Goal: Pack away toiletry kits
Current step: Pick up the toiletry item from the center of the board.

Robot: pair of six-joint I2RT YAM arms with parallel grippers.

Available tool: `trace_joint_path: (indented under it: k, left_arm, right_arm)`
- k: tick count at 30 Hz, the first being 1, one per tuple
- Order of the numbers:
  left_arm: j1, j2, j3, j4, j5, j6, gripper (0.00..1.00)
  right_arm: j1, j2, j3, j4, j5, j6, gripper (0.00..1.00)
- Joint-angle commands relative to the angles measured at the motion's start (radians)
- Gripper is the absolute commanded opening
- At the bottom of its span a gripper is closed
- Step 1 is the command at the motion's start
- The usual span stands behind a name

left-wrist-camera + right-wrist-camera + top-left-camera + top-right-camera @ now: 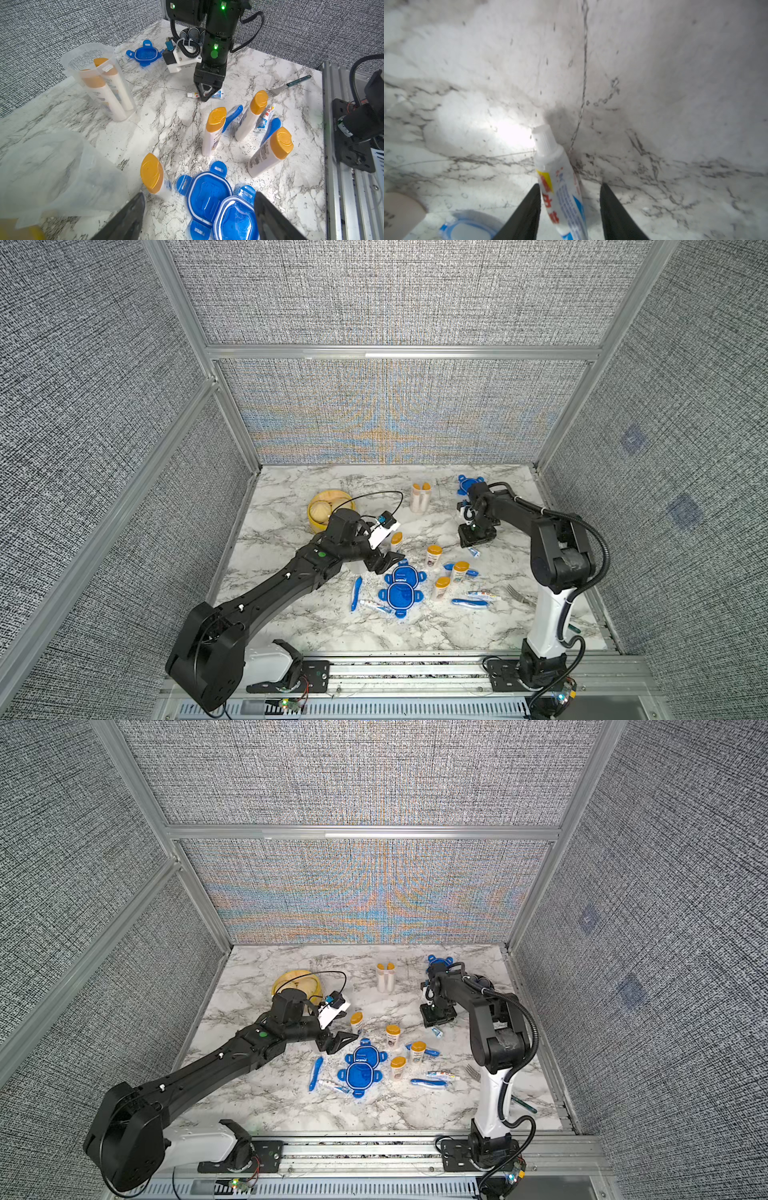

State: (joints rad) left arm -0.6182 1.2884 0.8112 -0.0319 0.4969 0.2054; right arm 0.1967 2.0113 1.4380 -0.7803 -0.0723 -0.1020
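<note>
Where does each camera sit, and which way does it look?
Top views: high at the front, looking down at the whole marble table; both arms, left gripper and right gripper show.
Left wrist: on the left arm, facing across the bottles toward the right arm; its own fingers show.
Right wrist: low over the table, facing a toothpaste tube between its fingers.
Shared: left wrist and top views also show that tube.

Bare bench [332, 635] runs wide across the lower part of both top views, easy to reach through. Mid-frame is crowded: four upright bottles [433, 556], two overlapping blue lids [401, 587], and toothbrushes [469, 603] lying flat. A clear tub [420, 497] stands alone at upper centre.
</note>
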Motion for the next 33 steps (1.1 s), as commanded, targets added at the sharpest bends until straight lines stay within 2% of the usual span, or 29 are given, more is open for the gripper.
trace_joint_path:
  k: [1,13,16,24,28,33]
  left_arm:
    - [0.002,0.002,0.002,0.004,0.008,-0.004,0.81]
    - [0.002,-0.013,-0.007,0.001,0.002,-0.003,0.81]
    - [0.002,-0.009,-0.007,0.001,0.001,-0.003,0.81]
    - [0.001,0.006,-0.001,0.003,-0.012,0.005,0.81]
    - [0.001,0.021,0.012,0.012,-0.002,-0.006,0.81]
    - [0.002,0.037,0.031,0.022,-0.012,-0.013,0.80]
  right_arm:
    - [0.006,0.015,0.043,0.004,-0.027,0.021,0.50]
    - [0.031,0.092,0.107,-0.026,-0.016,0.009,0.36]
    - [0.034,0.096,0.103,-0.031,0.024,0.008,0.28]
    - [0.035,-0.019,0.103,0.000,0.021,0.020,0.14]
    - [0.035,-0.118,0.098,0.040,-0.030,0.037,0.10]
    - [0.047,-0.223,0.111,0.198,-0.224,0.049,0.09]
